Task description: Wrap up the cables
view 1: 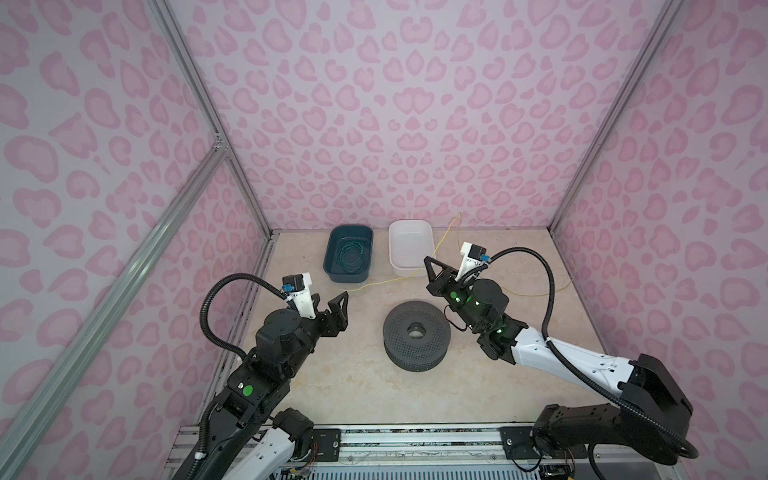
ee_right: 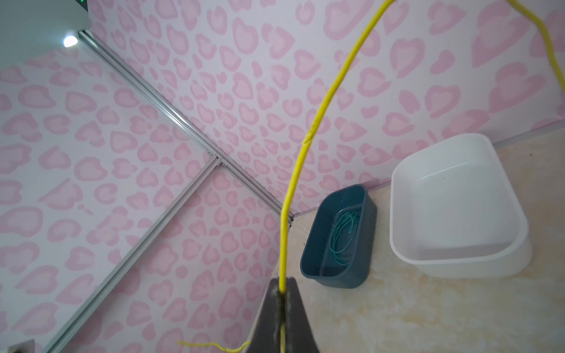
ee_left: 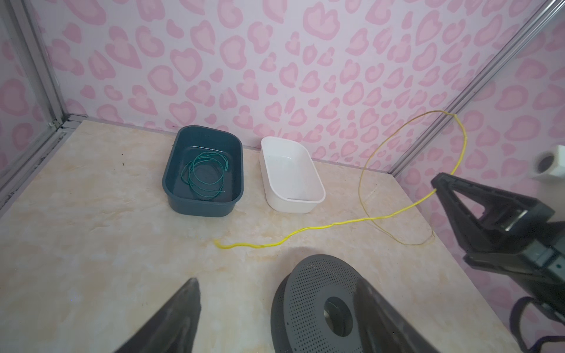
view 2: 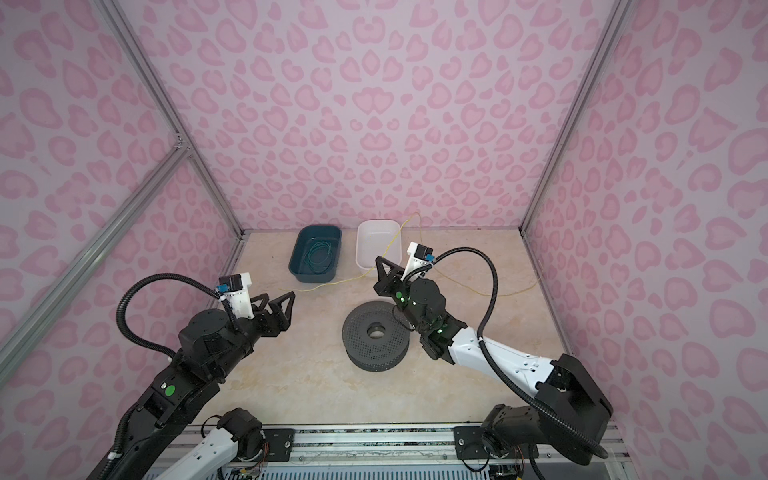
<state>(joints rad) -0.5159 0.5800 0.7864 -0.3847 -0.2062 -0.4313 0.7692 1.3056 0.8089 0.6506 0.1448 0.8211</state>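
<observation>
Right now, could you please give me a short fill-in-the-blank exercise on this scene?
The yellow wire is held by the ____ gripper.
The coiled wire in the dark bin is coloured ____.
The white bin is ____.
The left gripper holds ____.
Missing words: right, green, empty, nothing.

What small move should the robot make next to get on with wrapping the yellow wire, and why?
Probably move the left gripper, jaws open, onto the free end of the yellow wire, which sticks out in mid-air just ahead of it. The right gripper pinches the wire farther along, lifting a loop, and none of it is around the perforated reel yet.
</observation>
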